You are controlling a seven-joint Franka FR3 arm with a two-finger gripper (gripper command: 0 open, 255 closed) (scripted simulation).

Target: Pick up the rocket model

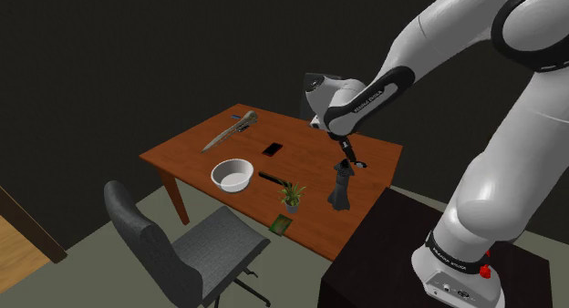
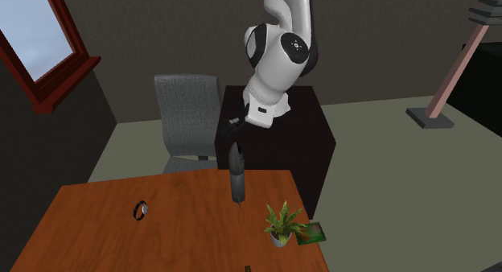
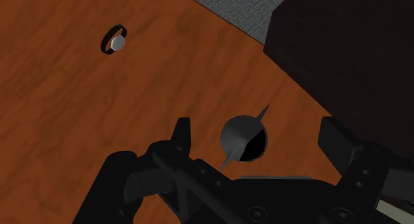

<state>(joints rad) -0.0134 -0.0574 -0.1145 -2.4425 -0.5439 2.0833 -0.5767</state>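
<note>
My counter (image 1: 310,138) carries the rocket model (image 1: 340,189) upright near the edge next to the stand, with its base on the wood, so nothing is lifted yet. The claw (image 3: 255,126) hangs just above its nose, fingers apart on either side and not touching it. Still to do, I judge: descend, close, raise.

The rocket model (image 1: 340,189) is dark grey, the desk (image 1: 196,151) grained reddish-brown, the bowl (image 1: 232,175) white, the plant (image 1: 292,195) green.
</note>
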